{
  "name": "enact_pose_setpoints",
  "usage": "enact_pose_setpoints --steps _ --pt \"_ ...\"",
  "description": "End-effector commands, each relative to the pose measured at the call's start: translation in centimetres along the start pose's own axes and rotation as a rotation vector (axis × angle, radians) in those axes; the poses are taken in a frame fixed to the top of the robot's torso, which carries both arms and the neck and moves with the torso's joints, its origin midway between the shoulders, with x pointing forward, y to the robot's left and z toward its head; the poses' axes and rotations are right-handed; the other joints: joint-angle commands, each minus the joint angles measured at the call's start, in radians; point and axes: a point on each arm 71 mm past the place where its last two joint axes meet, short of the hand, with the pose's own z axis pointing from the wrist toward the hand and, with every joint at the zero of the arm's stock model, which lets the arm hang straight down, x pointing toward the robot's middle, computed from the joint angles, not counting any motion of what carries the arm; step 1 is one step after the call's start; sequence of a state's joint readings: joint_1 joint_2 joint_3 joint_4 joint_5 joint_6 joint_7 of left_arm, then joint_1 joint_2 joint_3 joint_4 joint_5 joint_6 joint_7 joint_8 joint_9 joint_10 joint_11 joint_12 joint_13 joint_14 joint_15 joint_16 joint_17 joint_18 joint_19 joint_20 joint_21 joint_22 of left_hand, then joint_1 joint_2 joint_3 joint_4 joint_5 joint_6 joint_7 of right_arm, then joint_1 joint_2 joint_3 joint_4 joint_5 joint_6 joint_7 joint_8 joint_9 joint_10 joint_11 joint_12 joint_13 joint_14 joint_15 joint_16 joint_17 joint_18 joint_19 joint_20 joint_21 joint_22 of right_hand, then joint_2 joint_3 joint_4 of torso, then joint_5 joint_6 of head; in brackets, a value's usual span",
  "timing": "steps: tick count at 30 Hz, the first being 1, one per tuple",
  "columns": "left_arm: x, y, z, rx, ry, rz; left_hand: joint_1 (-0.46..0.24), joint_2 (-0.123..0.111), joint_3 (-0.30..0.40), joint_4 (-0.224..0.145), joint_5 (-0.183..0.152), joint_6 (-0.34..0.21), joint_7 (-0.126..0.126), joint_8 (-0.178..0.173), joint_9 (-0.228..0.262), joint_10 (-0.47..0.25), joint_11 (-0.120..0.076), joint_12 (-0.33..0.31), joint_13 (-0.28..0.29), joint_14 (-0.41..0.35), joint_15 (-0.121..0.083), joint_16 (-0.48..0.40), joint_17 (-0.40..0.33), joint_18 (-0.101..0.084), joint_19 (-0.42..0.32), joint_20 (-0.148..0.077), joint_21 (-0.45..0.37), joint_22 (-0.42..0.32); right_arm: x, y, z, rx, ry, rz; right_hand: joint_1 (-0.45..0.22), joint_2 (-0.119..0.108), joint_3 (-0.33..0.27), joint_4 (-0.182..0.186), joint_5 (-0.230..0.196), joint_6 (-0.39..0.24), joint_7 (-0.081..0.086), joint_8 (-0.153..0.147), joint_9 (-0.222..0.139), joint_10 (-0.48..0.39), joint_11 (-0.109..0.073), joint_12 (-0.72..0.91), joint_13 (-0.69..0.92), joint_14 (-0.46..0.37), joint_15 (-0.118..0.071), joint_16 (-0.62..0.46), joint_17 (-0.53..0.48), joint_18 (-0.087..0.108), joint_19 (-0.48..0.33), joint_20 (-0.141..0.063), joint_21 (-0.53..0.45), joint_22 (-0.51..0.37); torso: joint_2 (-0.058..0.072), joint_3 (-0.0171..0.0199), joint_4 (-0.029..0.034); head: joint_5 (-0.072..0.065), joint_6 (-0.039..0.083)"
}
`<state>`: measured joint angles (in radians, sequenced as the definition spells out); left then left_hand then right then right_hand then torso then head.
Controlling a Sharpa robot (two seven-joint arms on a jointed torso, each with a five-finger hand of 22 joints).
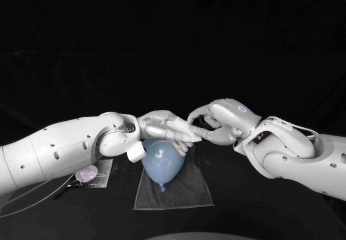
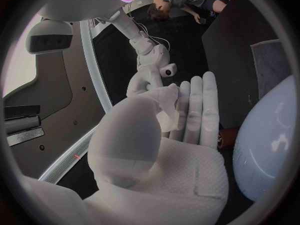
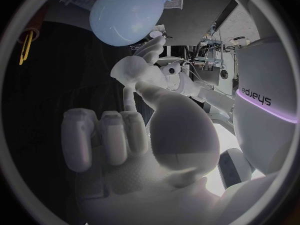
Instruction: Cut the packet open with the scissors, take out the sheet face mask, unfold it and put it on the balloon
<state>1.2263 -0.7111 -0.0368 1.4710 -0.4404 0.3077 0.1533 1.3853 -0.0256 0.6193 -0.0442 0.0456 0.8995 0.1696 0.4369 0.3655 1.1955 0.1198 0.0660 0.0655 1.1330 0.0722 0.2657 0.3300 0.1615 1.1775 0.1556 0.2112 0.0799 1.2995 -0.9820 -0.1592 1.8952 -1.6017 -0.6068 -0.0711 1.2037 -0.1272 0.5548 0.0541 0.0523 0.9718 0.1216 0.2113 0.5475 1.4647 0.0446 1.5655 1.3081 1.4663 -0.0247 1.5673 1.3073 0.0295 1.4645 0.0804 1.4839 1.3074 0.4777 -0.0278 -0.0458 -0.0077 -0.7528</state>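
Observation:
A pale blue balloon (image 1: 162, 161) lies on a grey cloth (image 1: 189, 196) at the table's middle, knot towards me. Just above its round end my two hands meet. My left hand (image 1: 167, 127) holds the white folded sheet face mask (image 2: 167, 103) between thumb and fingers. My right hand (image 1: 220, 120) reaches in from the other side and pinches the same mask (image 1: 193, 136) at its edge. In the left wrist view the right hand (image 2: 149, 77) touches the mask's far end. The right wrist view shows the balloon (image 3: 125, 15) beyond the left hand (image 3: 140, 69). The packet (image 1: 90, 175) lies under my left forearm.
A reddish-brown cup with something yellow in it stands on the black table beside the cloth. The grey cloth (image 2: 272, 65) reaches past the balloon (image 2: 269, 145) on both sides. My left forearm hangs over the packet's side of the table.

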Motion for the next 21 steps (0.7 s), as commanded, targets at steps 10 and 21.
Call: enact_pose_setpoints --steps 10,21 --pt "0.14 -0.21 0.08 0.015 0.009 0.002 0.007 0.001 -0.004 -0.001 0.003 0.003 0.007 0.003 0.1 -0.005 0.002 -0.004 -0.001 0.006 -0.003 -0.005 0.001 0.02 0.007 -0.002 0.004 0.001 0.01 -0.12 0.12 0.018 -0.005 -0.015 0.005 0.005 -0.003 0.003 -0.003 0.014 -0.002 -0.004 -0.001 0.106 -0.006 0.005 0.263 0.105 -0.003 0.003 0.264 -0.003 0.062 -0.005 0.0 0.17 0.0 -0.0006 -0.0002 -0.005 0.001" --pt "0.04 -0.16 0.03 0.013 0.006 0.002 0.009 0.001 -0.003 -0.002 0.003 0.004 0.006 0.001 0.102 -0.005 0.002 -0.004 -0.001 0.007 -0.004 -0.007 0.003 0.02 0.007 -0.002 0.004 0.001 0.0 0.18 0.1 0.009 -0.007 -0.012 0.007 0.006 -0.01 0.007 -0.003 0.038 -0.011 0.004 0.0 0.106 -0.013 0.005 0.263 0.105 -0.01 0.003 0.264 -0.003 0.062 -0.01 0.0 0.17 0.0 0.0 -0.0001 -0.003 -0.002"
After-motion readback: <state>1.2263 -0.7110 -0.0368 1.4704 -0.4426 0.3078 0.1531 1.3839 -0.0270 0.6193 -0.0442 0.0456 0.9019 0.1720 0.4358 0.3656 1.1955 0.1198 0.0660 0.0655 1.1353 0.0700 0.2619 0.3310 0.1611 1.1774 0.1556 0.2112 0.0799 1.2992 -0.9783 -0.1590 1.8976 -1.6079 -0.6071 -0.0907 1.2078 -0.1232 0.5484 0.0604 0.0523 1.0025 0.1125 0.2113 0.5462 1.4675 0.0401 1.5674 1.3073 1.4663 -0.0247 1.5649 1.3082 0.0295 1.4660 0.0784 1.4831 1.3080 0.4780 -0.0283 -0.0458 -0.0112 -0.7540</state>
